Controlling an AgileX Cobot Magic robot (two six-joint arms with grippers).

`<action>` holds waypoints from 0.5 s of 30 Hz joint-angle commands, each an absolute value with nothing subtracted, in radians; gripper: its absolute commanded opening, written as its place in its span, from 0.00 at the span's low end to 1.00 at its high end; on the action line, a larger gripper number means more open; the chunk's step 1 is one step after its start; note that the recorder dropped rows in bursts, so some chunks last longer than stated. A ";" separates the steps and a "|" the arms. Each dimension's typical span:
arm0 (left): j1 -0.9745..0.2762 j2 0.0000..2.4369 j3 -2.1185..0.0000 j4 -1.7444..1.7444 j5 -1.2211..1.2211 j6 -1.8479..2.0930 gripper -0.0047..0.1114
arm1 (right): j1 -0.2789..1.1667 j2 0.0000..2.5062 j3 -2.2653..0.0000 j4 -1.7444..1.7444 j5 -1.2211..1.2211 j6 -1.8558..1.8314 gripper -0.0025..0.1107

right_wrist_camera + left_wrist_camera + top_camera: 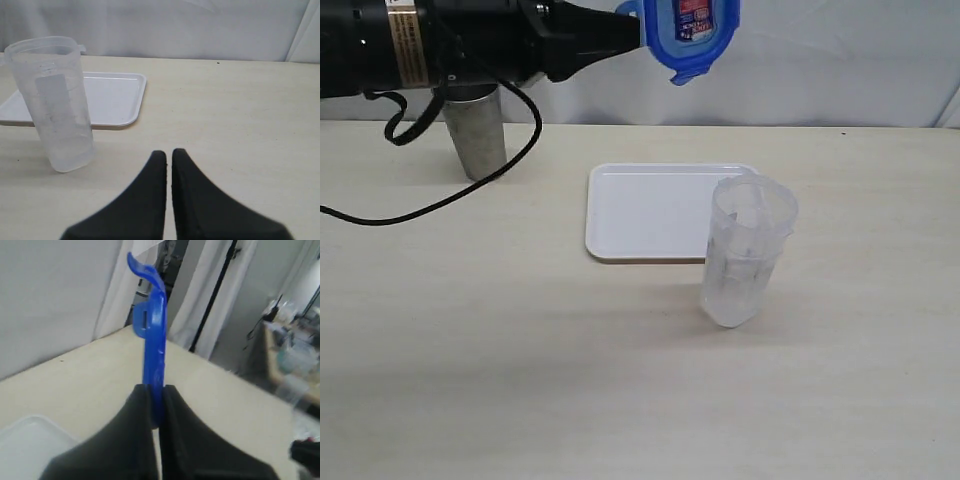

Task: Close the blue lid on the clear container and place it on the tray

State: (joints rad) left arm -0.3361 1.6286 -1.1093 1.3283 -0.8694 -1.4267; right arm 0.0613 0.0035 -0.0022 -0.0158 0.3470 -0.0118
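High above the table, the blue lid (692,35) with its red-and-white label hangs in my left gripper (638,35), which is shut on its edge. The left wrist view shows the lid (155,345) edge-on between the black fingers (142,410), with my left gripper (156,390) clamped on it. The clear container (747,250) stands upright and open on the table, in front of the front right corner of the white tray (640,212). My right gripper (169,156) is shut and empty, low over the table, off to one side of the container (57,102) and tray (112,97).
A grey metal cup (475,130) stands at the back left behind the left arm. A black cable (450,195) loops over the table beside it. A pale curtain hangs behind the table's far edge.
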 commanded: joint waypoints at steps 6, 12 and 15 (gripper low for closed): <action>-0.448 1.628 -1.110 1.417 -0.943 -1.742 0.04 | 0.057 0.000 0.000 -0.014 0.346 -0.010 0.06; -0.556 1.628 -1.110 1.417 -0.835 -1.742 0.04 | 0.057 0.000 0.000 -0.014 0.346 -0.010 0.06; -0.606 1.628 -1.110 1.420 -0.790 -1.742 0.04 | 0.057 0.000 0.000 -0.014 0.346 -0.010 0.06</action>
